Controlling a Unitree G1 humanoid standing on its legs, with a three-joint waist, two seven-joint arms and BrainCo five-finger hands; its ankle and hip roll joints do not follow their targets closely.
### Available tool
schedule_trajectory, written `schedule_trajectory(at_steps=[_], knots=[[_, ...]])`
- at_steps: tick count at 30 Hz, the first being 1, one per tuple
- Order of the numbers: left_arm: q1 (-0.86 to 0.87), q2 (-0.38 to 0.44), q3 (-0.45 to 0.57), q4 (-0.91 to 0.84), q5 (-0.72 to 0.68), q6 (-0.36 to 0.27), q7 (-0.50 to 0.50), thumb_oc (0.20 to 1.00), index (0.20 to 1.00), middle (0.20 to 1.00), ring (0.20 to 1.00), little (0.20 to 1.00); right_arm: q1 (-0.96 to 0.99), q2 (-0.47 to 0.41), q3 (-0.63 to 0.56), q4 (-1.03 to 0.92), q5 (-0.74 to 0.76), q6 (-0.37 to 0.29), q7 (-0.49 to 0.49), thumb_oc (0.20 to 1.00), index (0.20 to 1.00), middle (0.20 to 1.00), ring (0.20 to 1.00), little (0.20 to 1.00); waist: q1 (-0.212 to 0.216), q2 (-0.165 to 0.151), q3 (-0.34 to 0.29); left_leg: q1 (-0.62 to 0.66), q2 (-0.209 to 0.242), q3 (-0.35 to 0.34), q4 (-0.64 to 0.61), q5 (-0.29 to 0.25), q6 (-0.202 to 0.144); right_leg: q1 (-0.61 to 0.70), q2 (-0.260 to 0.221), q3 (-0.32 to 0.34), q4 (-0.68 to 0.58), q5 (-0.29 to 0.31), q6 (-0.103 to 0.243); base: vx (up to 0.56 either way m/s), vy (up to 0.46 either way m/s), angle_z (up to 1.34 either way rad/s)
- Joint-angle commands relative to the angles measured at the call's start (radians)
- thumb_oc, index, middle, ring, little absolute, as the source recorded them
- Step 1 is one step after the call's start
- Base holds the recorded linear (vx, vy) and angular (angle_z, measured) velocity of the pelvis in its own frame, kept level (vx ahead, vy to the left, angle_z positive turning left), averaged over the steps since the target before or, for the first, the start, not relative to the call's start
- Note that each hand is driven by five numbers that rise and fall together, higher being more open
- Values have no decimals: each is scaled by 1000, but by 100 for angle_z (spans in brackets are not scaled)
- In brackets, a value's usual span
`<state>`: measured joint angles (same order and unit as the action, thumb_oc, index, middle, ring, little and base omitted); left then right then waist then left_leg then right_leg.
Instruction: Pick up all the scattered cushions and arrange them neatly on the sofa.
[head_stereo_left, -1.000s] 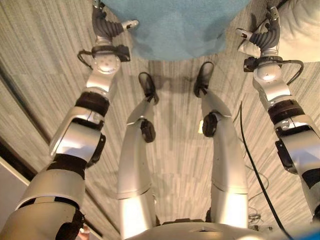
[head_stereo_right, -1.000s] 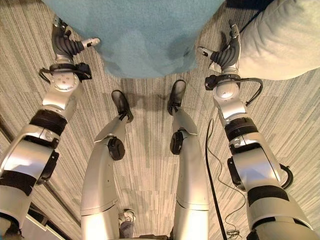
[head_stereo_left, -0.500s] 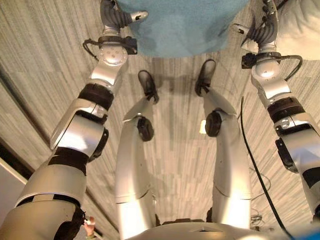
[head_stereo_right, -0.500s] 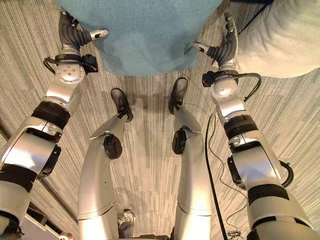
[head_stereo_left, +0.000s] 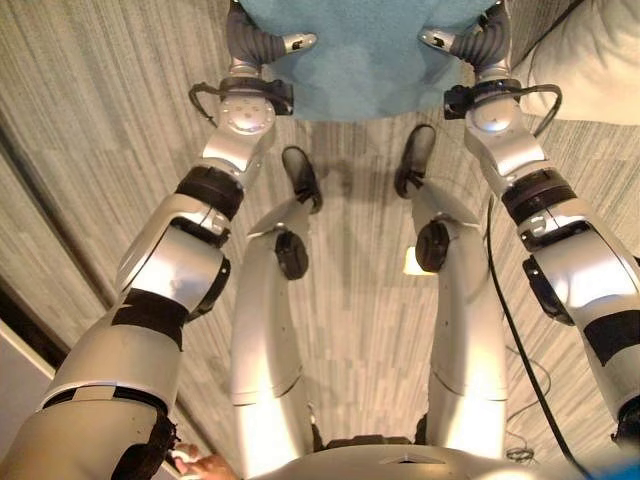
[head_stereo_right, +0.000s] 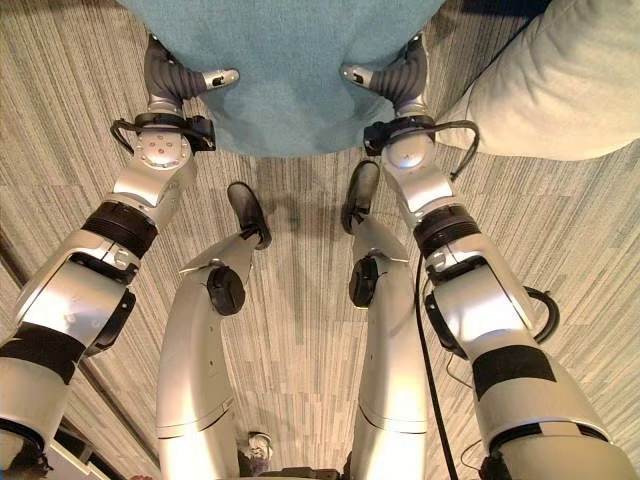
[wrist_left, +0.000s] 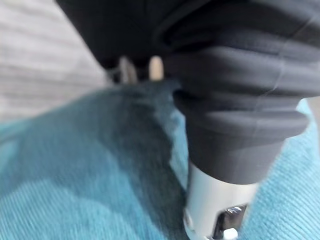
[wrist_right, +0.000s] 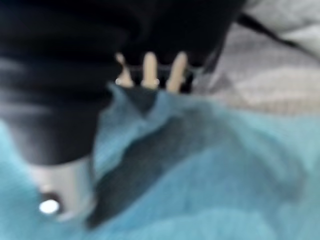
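A teal-blue cushion (head_stereo_right: 285, 70) with a fine ribbed weave sits apart from a pale grey-beige cushion (head_stereo_right: 560, 85); the floor (head_stereo_right: 300, 330) beneath is carpet streaked in grey and beige stripes, and each hand's cover is dark and ribbed over silver fingers

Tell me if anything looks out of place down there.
Two cushions sit on the floor, not the sofa: the teal cushion, squeezed between the left hand and right hand, and a beige cushion lying to its right.
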<state>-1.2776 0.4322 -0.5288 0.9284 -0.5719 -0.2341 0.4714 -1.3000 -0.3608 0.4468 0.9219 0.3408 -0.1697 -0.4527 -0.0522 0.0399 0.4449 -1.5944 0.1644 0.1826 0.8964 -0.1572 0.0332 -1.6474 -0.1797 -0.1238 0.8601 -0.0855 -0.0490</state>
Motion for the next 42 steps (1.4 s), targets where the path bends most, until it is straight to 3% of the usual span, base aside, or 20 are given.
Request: schedule_trajectory(at_steps=[1, 4, 10, 13, 17, 24, 28, 29, 32, 35, 37, 42], knots=[[-41, -85, -2, -79, 7, -68, -48, 200, 200, 200, 200, 200, -102, 83, 79, -126, -8, -97, 31, 200, 200, 200, 200, 200, -19, 59, 16, 47, 44, -105, 0, -7, -72, 77, 39, 43, -12, -30, 153, 0, 0, 0], [10, -67, 34, -123, -2, -75, -39, 200, 200, 200, 200, 200, -51, 73, 24, -228, -6, -126, 21, 200, 200, 200, 200, 200, -23, 49, -12, 44, 40, -104, 0, -10, -75, 77, 43, 44, -11, -34, 151, 0, 0, 0], [66, -58, 75, -169, -15, -89, -33, 200, 200, 200, 200, 200, 15, 27, -11, -287, -61, -119, 7, 200, 200, 200, 200, 200, -31, 37, -48, 46, 35, -99, -11, -14, -74, 77, 47, 42, -19, -33, 149, 0, 0, 0], [130, -72, 106, -246, -9, -100, -41, 200, 200, 200, 200, 200, 94, 2, -56, -353, -106, -116, -5, 200, 200, 200, 200, 200, -44, 26, -110, 86, 24, -67, -89, -11, -68, 86, 47, 50, -53, -24, 149, -18, 42, 1], [226, -98, 117, -350, 47, -100, -64, 200, 200, 200, 200, 200, 223, 12, -102, -417, -88, -131, 14, 200, 200, 200, 200, 200, -61, 19, -124, 282, 4, -38, -243, 4, -66, 259, 39, 31, -163, 0, 165, -62, 67, 7], [424, -144, 129, -451, 74, -117, -137, 200, 200, 200, 200, 200, 433, 5, -113, -497, -100, -128, 87, 200, 200, 200, 200, 200, -79, -3, -165, 568, -11, -34, -411, 22, -95, 534, 10, -2, -339, 44, 183, -2, 5, 0], [484, -165, 132, -469, 60, -120, -155, 200, 200, 200, 200, 200, 501, 4, -118, -520, -124, -127, 97, 200, 200, 200, 200, 200, -80, -11, -182, 669, -15, -29, -474, 31, -105, 628, -2, -10, -398, 57, 191, -2, -17, 2], [558, -183, 127, -504, 52, -120, -175, 200, 200, 200, 200, 200, 587, -13, -124, -558, -149, -117, 114, 200, 200, 200, 200, 200, -88, -31, -200, 796, -34, -23, -554, 76, -105, 740, -13, -28, -470, 97, 185, 16, -74, 8], [615, -192, 122, -525, 52, -121, -190, 200, 200, 200, 200, 200, 656, -23, -128, -588, -156, -116, 132, 200, 200, 200, 200, 200, -89, -45, -216, 889, -43, -19, -587, 81, -110, 835, -11, -42, -509, 94, 179, 78, -62, 13], [734, -212, 123, -565, 22, -113, -224, 200, 200, 200, 200, 200, 791, -21, -163, -634, -171, -112, 153, 200, 200, 200, 200, 200, -92, -61, -242, 1076, -55, -12, -648, 81, -113, 1011, 1, -60, -566, 87, 173, 155, -66, 6], [753, -212, 126, -572, 19, -111, -229, 200, 200, 200, 200, 200, 812, -21, -169, -642, -170, -112, 155, 200, 200, 200, 200, 200, -90, -64, -241, 1112, -56, -6, -650, 81, -115, 1055, 6, -61, -577, 82, 170, 94, -38, 0], [898, -188, 147, -604, 41, -91, -267, 200, 200, 200, 200, 200, 950, -39, -216, -657, -178, -109, 185, 200, 200, 200, 200, 200, -94, -80, -269, 1280, -23, 26, -626, 71, -145, 1290, 51, -61, -653, 31, 138, 124, -76, 1]])
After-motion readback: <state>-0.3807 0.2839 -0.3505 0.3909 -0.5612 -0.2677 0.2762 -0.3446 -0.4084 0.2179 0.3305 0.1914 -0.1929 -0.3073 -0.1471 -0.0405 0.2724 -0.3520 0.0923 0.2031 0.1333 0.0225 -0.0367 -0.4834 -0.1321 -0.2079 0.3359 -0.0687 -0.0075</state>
